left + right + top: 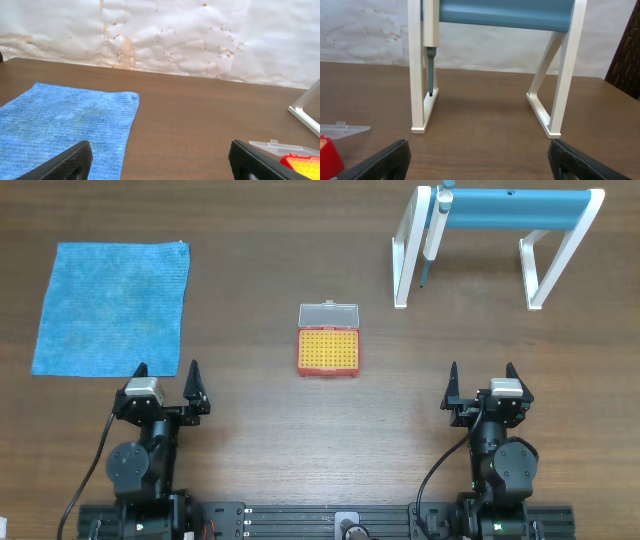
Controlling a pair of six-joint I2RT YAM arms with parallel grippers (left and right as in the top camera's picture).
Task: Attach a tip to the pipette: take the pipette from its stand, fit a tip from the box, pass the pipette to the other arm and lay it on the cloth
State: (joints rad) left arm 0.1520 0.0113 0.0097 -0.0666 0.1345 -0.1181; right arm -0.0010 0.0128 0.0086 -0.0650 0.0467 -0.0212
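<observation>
From above, you see the left gripper (166, 380) and the right gripper (483, 380) both spread open, nothing between their fingers (193, 383). The tip box (328, 352) lies ahead, between the two. In the left wrist view, the cloth (65, 120) starts just beyond one finger. In the right wrist view, the pipette (430, 50) hangs in the stand (560, 75), well ahead of the fingers.

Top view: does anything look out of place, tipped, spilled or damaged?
Nothing stands out. The pipette hangs upright in its stand, the tip box sits open mid-table, and the cloth lies flat, slightly skewed. The left claw and right claw are open near their bases.
</observation>
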